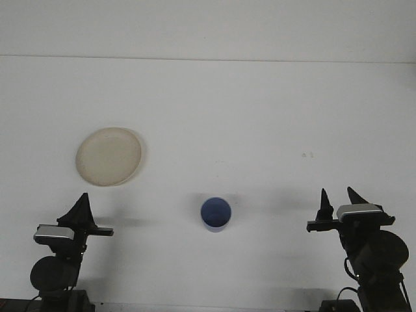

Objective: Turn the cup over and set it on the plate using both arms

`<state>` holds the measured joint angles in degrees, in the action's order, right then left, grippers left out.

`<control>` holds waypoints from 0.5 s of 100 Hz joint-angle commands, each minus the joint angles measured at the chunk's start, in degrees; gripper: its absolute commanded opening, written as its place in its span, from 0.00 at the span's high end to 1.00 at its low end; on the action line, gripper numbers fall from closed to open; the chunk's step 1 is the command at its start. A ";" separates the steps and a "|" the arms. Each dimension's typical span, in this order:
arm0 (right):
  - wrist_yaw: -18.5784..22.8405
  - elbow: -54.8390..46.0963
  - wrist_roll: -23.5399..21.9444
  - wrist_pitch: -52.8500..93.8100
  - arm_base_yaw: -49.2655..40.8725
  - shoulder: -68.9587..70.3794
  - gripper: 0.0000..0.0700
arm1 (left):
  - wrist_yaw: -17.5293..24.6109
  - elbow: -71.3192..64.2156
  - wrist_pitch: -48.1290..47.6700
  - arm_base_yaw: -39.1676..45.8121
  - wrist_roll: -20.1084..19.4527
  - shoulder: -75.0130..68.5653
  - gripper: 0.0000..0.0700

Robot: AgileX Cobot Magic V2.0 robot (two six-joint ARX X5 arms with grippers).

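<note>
A blue cup (215, 214) stands on the white table at the near middle, its rim facing up toward the camera. A cream plate (108, 156) lies flat to the far left of it. My left gripper (82, 207) sits low at the near left, below the plate; its fingers meet in a single point and hold nothing. At the near right, my right gripper (338, 200) is open, with its two fingertips clearly apart and nothing between them. Both grippers are well away from the cup, one on each side.
The white table (260, 117) runs back to a wall line at the top. A small dark speck (307, 155) marks the surface at the right.
</note>
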<state>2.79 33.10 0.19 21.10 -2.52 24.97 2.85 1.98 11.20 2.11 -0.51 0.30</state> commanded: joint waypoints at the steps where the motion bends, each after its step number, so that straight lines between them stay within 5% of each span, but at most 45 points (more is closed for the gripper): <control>1: 0.13 0.55 -0.83 -0.50 -0.04 0.15 0.41 | -0.28 -1.07 0.85 0.02 0.04 -0.11 0.98; 50: 0.17 0.55 -1.51 -0.55 -0.04 0.15 0.41 | -0.31 0.09 0.70 0.02 0.13 -0.11 0.98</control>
<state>2.87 33.10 -0.45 21.10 -2.52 24.97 2.85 2.00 11.18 2.11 -0.51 0.30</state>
